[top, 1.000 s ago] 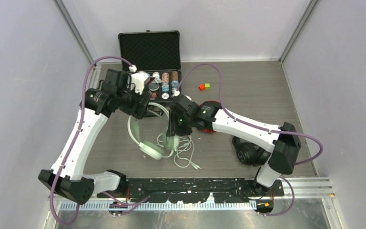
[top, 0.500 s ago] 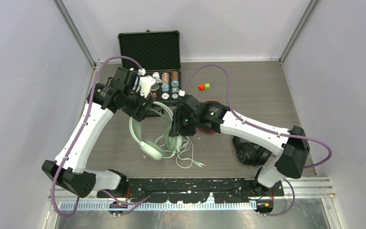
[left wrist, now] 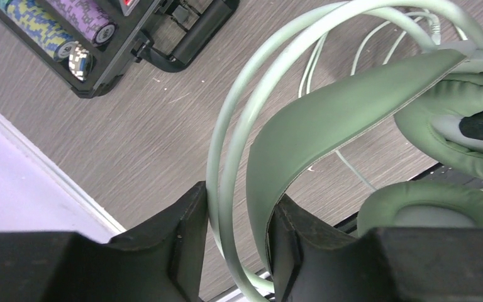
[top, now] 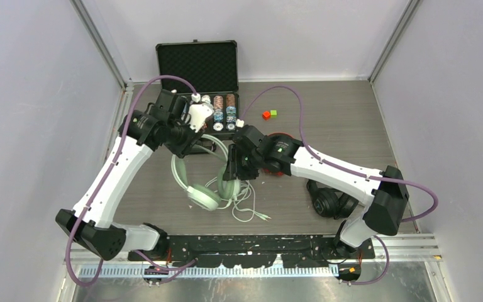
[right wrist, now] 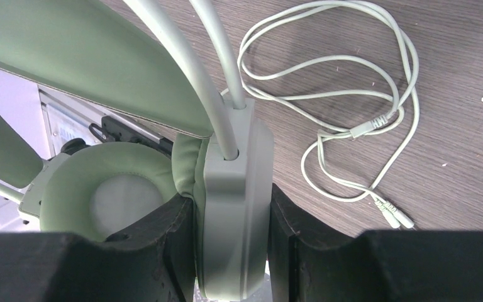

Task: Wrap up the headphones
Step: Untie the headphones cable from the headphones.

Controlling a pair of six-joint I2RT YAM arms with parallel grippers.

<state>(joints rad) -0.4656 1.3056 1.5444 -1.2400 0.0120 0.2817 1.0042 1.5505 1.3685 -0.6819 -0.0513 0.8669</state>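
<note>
The pale mint-green headphones (top: 196,189) are held up over the middle of the table. My left gripper (top: 188,146) is shut on their headband (left wrist: 289,135), with both wire hoops and the padded band between its fingers. My right gripper (top: 231,171) is shut on one ear cup (right wrist: 236,207). The thin pale cable (right wrist: 352,94) lies in loose loops on the table (top: 327,119), also seen from above (top: 246,201). The red headphones (top: 281,165) are mostly hidden under my right arm. The black headphones (top: 328,200) lie at the right near my right arm's base.
An open black case (top: 201,82) with poker chips stands at the back, close behind my left gripper. A red cube (top: 266,115) and a green cube (top: 273,112) lie at the back middle. Walls close in the table on three sides.
My left gripper has turned slightly at the headband. My right arm has hardly moved. The headphones have hardly shifted.
</note>
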